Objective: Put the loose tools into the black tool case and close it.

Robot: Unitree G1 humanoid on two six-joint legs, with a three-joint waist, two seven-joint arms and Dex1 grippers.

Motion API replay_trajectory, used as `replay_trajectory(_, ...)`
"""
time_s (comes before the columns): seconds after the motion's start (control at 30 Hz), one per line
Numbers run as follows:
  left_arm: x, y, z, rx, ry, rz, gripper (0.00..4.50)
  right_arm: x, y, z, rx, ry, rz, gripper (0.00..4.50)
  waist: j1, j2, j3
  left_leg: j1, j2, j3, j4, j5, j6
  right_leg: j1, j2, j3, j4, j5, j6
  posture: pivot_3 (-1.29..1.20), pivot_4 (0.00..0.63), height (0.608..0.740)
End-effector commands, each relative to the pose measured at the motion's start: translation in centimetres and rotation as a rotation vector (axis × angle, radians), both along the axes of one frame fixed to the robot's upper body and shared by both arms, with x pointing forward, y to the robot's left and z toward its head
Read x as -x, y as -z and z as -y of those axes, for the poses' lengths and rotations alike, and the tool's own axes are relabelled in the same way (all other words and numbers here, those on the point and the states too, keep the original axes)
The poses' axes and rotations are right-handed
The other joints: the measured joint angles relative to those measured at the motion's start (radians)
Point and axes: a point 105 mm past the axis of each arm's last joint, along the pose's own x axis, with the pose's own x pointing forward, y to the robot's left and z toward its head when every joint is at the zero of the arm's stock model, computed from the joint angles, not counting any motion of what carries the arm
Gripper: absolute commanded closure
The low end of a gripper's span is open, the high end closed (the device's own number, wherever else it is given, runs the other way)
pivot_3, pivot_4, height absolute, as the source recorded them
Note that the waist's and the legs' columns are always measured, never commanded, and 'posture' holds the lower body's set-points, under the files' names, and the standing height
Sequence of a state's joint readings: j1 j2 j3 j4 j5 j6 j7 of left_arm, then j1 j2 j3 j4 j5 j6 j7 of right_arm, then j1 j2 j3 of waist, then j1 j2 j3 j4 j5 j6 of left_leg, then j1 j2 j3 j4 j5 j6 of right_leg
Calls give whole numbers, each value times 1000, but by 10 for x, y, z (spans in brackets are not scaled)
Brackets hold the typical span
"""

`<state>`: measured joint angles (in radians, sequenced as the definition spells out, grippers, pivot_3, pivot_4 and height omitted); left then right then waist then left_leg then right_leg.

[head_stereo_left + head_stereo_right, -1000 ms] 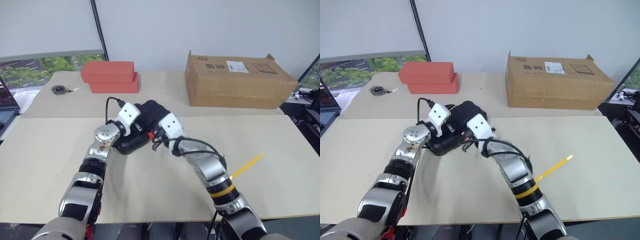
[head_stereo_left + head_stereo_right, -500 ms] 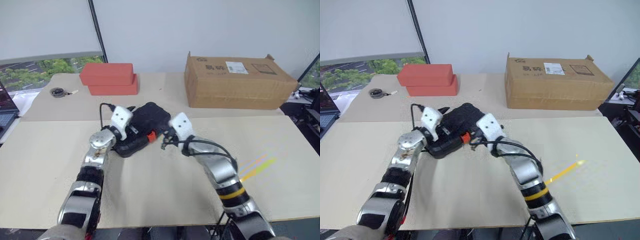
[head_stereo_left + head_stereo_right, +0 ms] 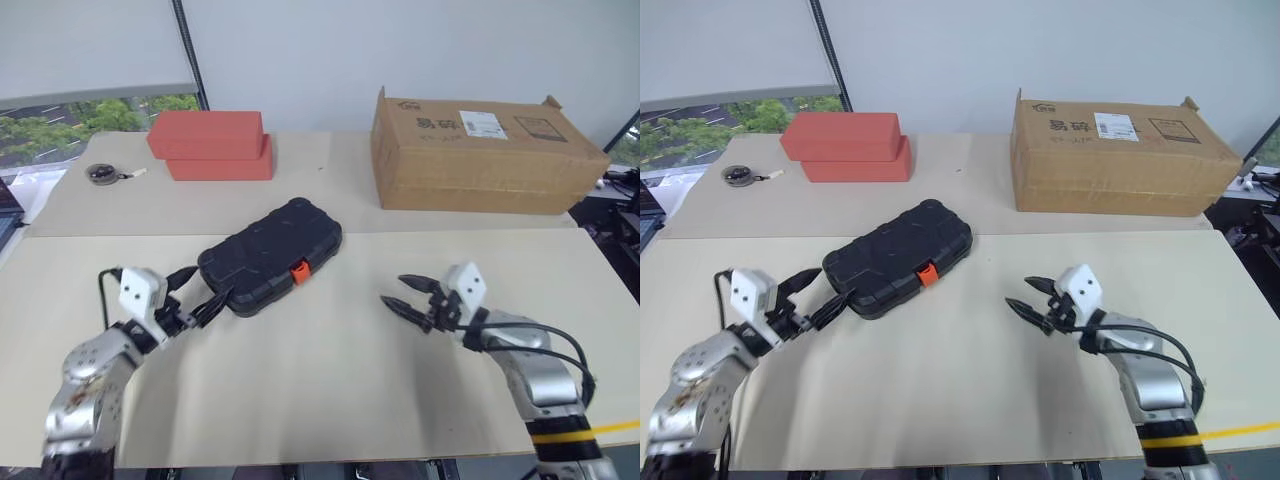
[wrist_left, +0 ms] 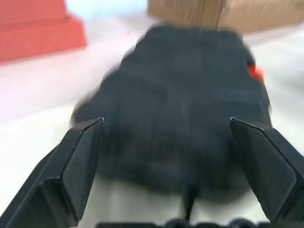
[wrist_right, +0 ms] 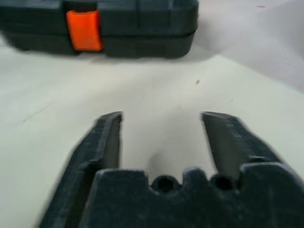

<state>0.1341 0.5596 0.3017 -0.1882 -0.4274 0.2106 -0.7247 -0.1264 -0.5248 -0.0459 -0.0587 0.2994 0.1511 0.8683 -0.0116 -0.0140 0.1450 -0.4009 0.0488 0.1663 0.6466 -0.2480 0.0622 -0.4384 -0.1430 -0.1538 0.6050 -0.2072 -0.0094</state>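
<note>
While both sets of fingers stand spread wide with nothing between them, I'm reading the scene from the tips outward. On my left gripper (image 3: 197, 300) the two black fingers (image 4: 78, 164) are splayed far apart, tips just short of the near-left end of the black tool case (image 3: 270, 256), not touching as far as I can tell. From the left wrist camera the case sits dead ahead, at twelve o'clock between the fingers.

Over on the right gripper (image 3: 410, 298), fingers (image 5: 107, 142) parted too, empty, hovering over bare desk (image 3: 330, 380). It points toward nine o'clock in the head view, well apart from the case. From the right wrist camera I see the orange latch (image 5: 84, 30) up at about eleven o'clock.

Case itself: lid down, lying diagonally near the middle of the desk, latch on its near long edge facing me.

Further out, two stacked red boxes (image 3: 210, 145) at eleven o'clock, a cardboard box (image 3: 482, 152) at one o'clock, and a small round tape measure (image 3: 100, 172) far out at ten.
</note>
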Motion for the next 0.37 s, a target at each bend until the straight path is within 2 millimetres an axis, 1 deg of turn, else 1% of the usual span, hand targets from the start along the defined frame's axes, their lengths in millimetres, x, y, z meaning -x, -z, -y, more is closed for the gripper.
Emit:
replay_trajectory(0.03, 18, 8, -8, -15, -41, -37, 0, 3, -4, 17, -11, 10, 43, 54, 3, -1, 6, 0, 0, 0, 0, 0, 0, -1, -1, 0, 0, 0, 0, 0, 150, 712)
replay_trajectory(0.1, 29, 19, -12, -28, -63, -73, 0, 4, 1, 24, -12, 20, 38, 54, 9, -3, 11, 0, 0, -2, 0, 0, -1, -3, -3, -1, -2, 0, 0, 0, 150, 712)
replay_trajectory(0.17, 35, 28, -14, -26, -90, -99, 0, 3, 4, 27, -14, 25, 37, 54, 16, -1, 12, 0, 0, -3, 1, 0, -1, -2, -3, -1, -3, -1, -1, 0, 150, 712)
replay_trajectory(0.23, 37, 32, -13, -26, -96, -104, 0, 2, 5, 28, -13, 26, 39, 54, 22, 0, 13, 0, 0, -3, 1, 0, -1, -2, -4, -1, -4, -2, -3, 0, 150, 712)
replay_trajectory(0.37, 36, 32, -13, -21, -99, -101, 0, 2, 9, 28, -7, 14, 30, 54, 24, 0, 13, 0, 0, -3, 0, 0, -1, -2, -3, -1, -4, 1, 0, 0, 150, 712)
